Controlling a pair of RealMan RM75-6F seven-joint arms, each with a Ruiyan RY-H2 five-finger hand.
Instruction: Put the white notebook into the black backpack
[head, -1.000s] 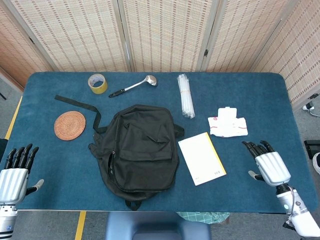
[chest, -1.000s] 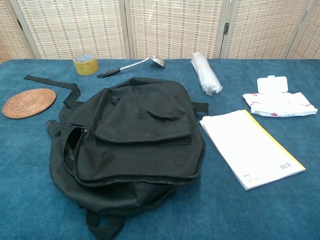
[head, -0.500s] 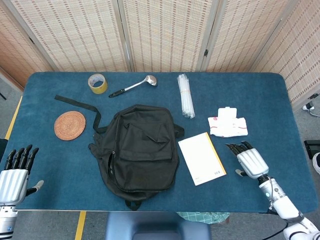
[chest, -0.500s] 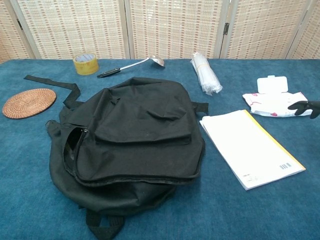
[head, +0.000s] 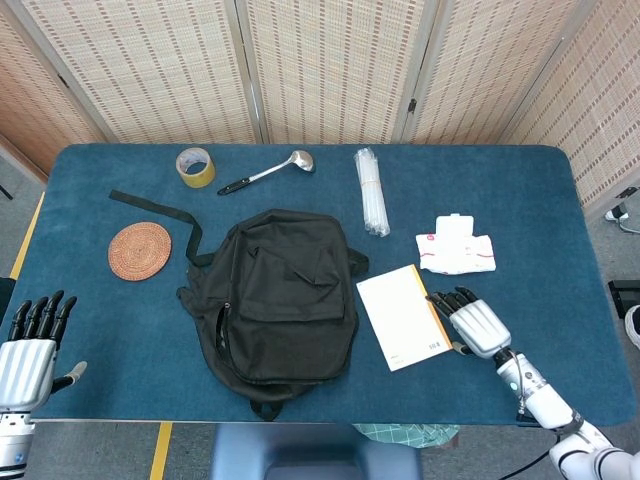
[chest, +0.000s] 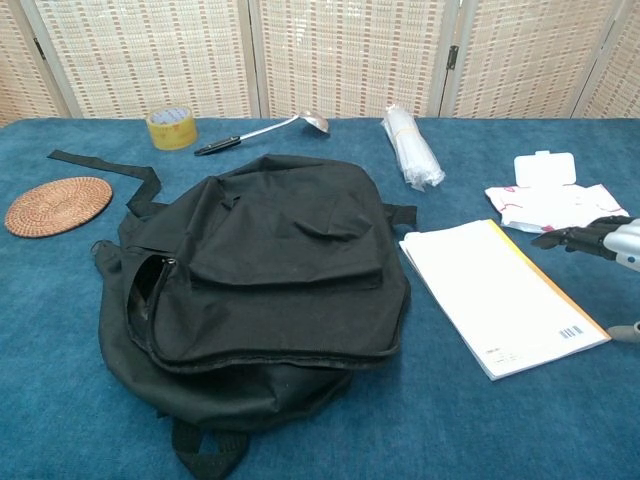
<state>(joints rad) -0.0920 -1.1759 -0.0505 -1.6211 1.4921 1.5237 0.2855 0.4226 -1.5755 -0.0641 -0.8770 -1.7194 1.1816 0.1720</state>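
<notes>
Lying on the blue counter (head: 520, 200), the black backpack (head: 275, 300) has its zipper open on its left side, and the white notebook (head: 402, 316) lies flat just beside it, not yet touched. In the last second I brought my right hand (head: 470, 322) in from the counter's right edge to the notebook's yellow border, fingers spread and holding nothing, so the grasp comes next. My left hand (head: 28, 350) stayed open at the near left corner.

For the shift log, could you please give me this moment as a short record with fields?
notebook: white notebook lies flat on the table, right of the backpack
backpack: black backpack lies flat, zipper partly open at its left side
right hand: right hand open, beside the notebook's yellow edge, holding nothing
left hand: left hand open at the table's near left edge
progress: notebook not yet picked up
</notes>
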